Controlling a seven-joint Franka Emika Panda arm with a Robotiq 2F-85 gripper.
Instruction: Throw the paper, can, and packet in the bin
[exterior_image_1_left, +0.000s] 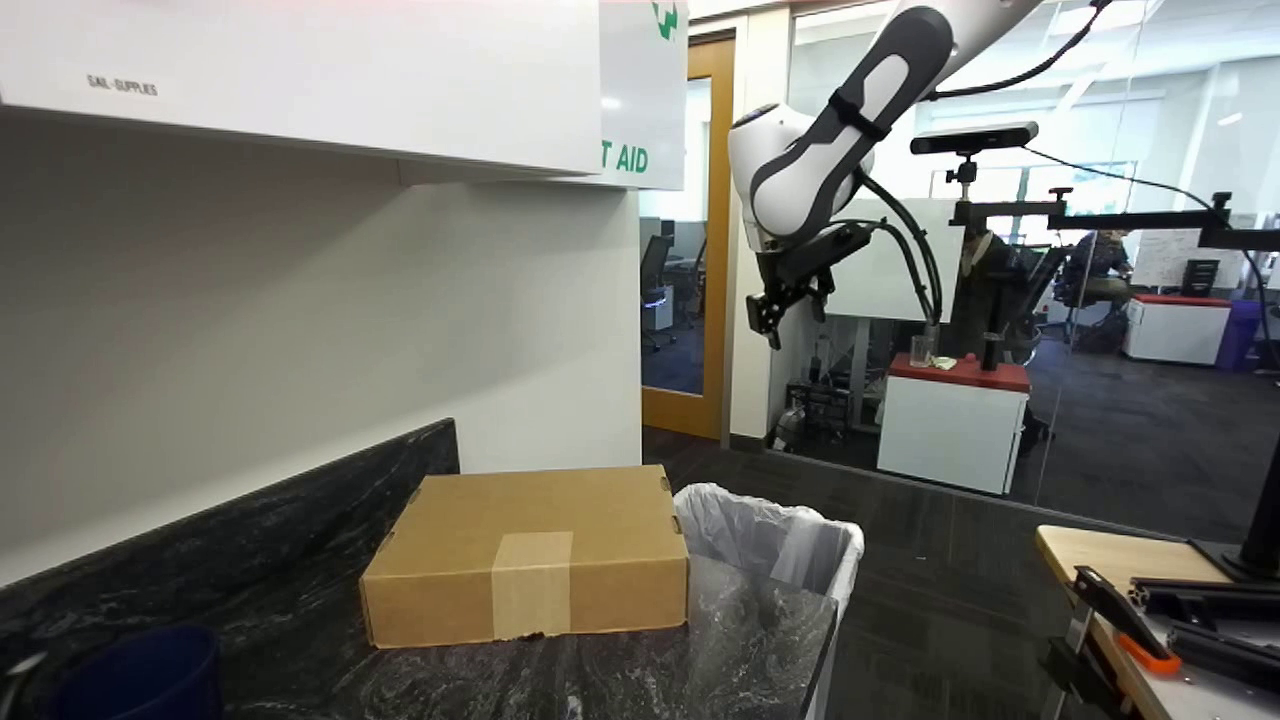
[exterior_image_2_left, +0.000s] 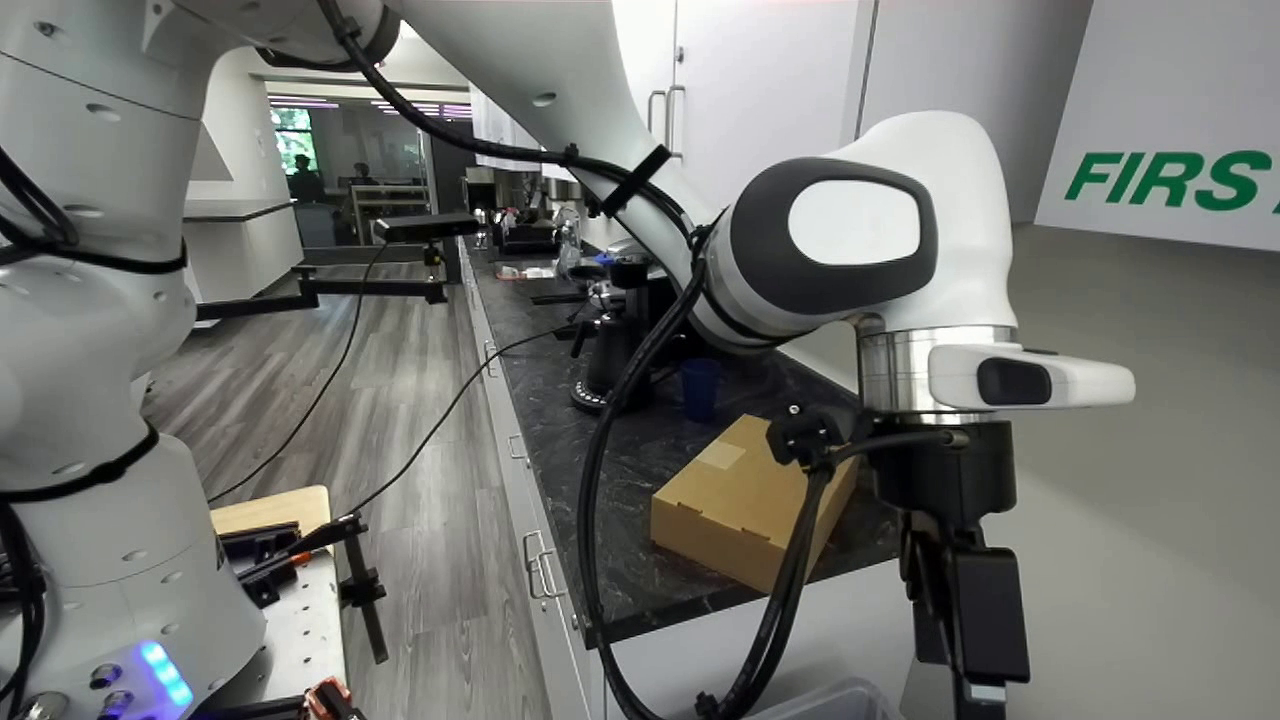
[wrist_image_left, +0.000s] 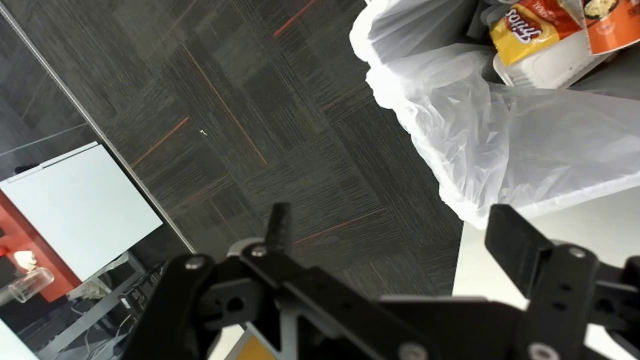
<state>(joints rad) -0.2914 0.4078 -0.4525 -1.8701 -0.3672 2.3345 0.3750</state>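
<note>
- Whitish translucent liner (wrist_image_left: 457, 125) folds over the rim of the bin (exterior_image_1_left: 849, 570), which stands just past the end edge of the black marbled countertop (exterior_image_1_left: 750, 640).
- Inside the bin, through the wrist view, I see a red-and-yellow Fritos bag (wrist_image_left: 527, 32), a white tray (wrist_image_left: 555, 62) and an orange printed wrapper (wrist_image_left: 615, 30).
- I have the gripper (wrist_image_left: 395, 235) well above the countertop's level, its fingers (wrist_image_left: 515, 245) spread wide, dark carpet (wrist_image_left: 310, 165) and a corner of the liner showing between them.
- Brown cardboard box (exterior_image_1_left: 430, 610) lies on the countertop near that end edge, tape (exterior_image_1_left: 532, 590) running down its front face.
</note>
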